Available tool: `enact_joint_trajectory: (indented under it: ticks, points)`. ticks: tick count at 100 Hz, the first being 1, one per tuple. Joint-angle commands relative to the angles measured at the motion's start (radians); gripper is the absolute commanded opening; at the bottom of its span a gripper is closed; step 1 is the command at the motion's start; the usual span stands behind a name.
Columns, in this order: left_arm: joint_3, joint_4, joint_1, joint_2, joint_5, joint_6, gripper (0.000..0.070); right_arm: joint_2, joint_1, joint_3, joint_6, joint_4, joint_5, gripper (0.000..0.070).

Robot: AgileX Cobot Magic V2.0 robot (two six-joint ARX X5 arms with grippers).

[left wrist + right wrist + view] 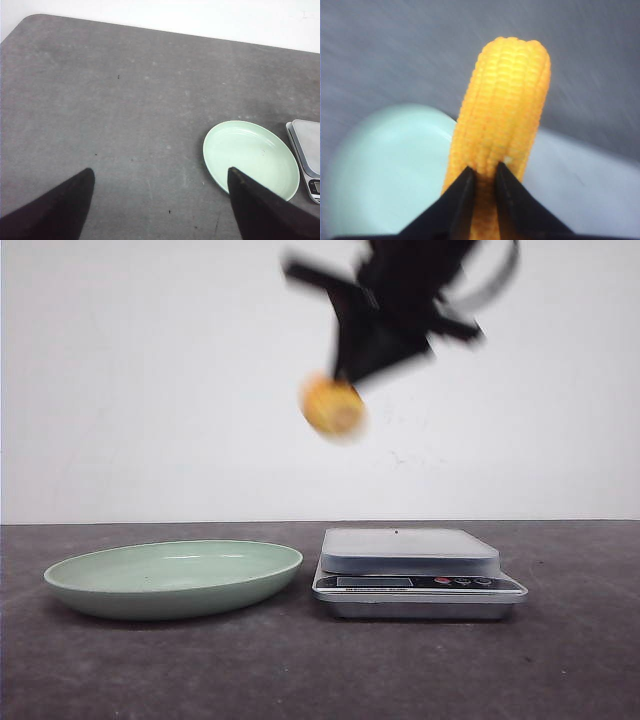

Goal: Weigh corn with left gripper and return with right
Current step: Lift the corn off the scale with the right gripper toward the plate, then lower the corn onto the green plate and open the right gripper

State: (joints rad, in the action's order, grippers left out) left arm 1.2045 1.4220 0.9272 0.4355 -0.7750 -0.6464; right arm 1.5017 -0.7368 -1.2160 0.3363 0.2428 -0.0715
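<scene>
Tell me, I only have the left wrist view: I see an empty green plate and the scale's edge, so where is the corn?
Observer: The corn is in the air, above the gap between the green plate and the scale.
Operator: Who has it?
Observer: The right gripper, its jaws closed on the cob's end.
Operator: Anything on the scale's platform?
Observer: No, it is bare in the front view.

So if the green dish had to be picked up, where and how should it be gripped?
Probably by its rim: the green dish is shallow and wide, too broad to span. Come down from above on the edge facing away from the scale, one of the fingers inside, one outside.
</scene>
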Motion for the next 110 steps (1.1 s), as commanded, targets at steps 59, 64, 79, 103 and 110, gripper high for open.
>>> enact_joint_trajectory:
  ticks: [59,64,79,103,110]
  points:
    - [0.012,-0.008,0.009,0.000,-0.007,-0.015,0.0512,0.365,-0.203,-0.147,0.096,-0.093,-0.020,0.0000]
    - [0.012,-0.005,0.009,0.000,-0.007,-0.014,0.0512,0.393,-0.201,-0.147,0.097,-0.093,-0.027,0.0000]
    - [0.012,-0.004,0.009,0.000,-0.007,-0.014,0.0512,0.450,-0.196,-0.147,0.097,-0.098,-0.051,0.0022]
    - [0.012,-0.001,0.009,0.001,-0.007,-0.012,0.0512,0.442,-0.181,-0.149,0.058,-0.126,-0.087,0.0495]
    - [0.012,-0.001,0.009,0.000,-0.006,0.000,0.0512,0.408,-0.163,-0.160,0.040,-0.085,-0.086,0.0493]
